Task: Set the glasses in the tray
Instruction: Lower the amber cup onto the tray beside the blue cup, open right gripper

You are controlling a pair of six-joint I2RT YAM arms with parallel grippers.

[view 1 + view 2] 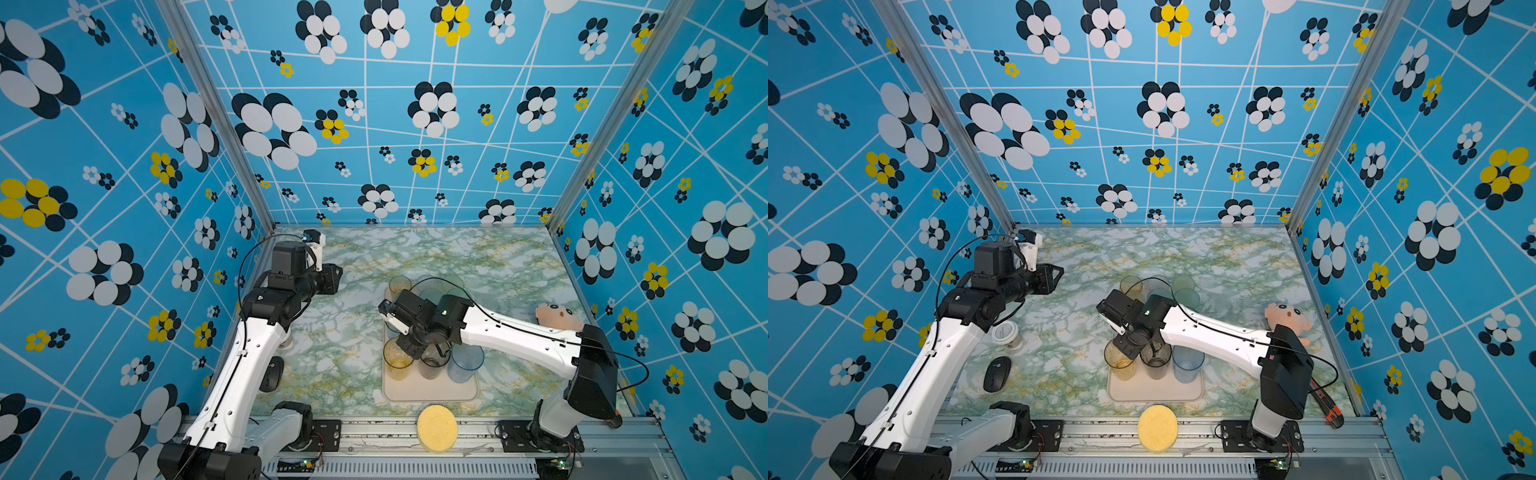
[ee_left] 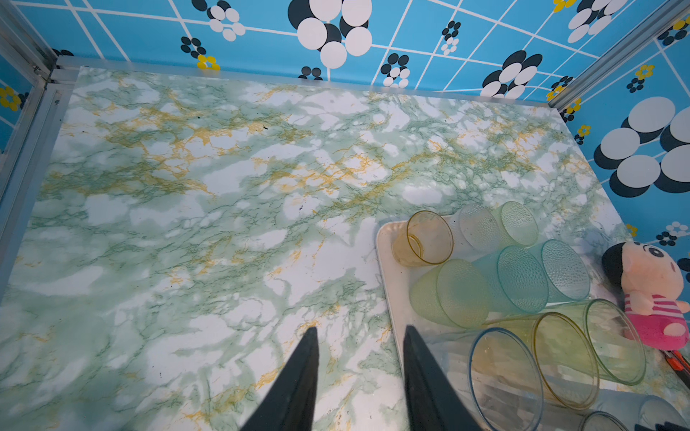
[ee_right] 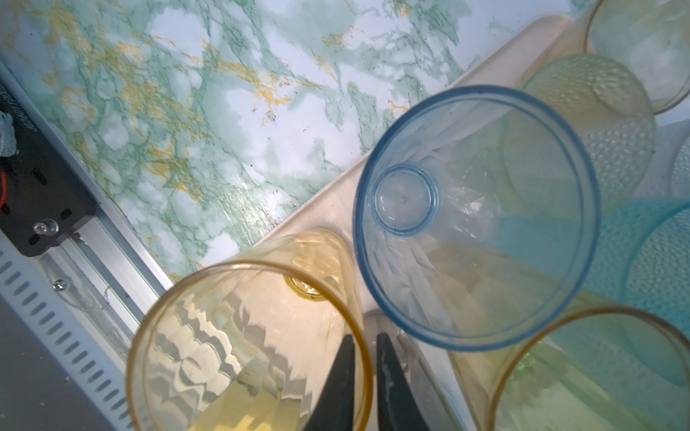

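Straddling the rim of the ribbed amber glass (image 3: 231, 336), right fingers (image 3: 336, 392) sit narrow; left fingers (image 2: 295, 380) apart, empty.

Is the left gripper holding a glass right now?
No, in the left wrist view the left gripper has its jaws apart over the marbled table, with nothing between them.

Bright, even overhead light leaves soft shadows on the green-veined marble tabletop (image 1: 332, 365) left of the pale pinkish-cream rectangular tray (image 1: 430, 392), bowed blue flower-patterned walls (image 1: 124, 166) behind it, and a blurred tall amber translucent tumbler (image 3: 186, 354) on it.
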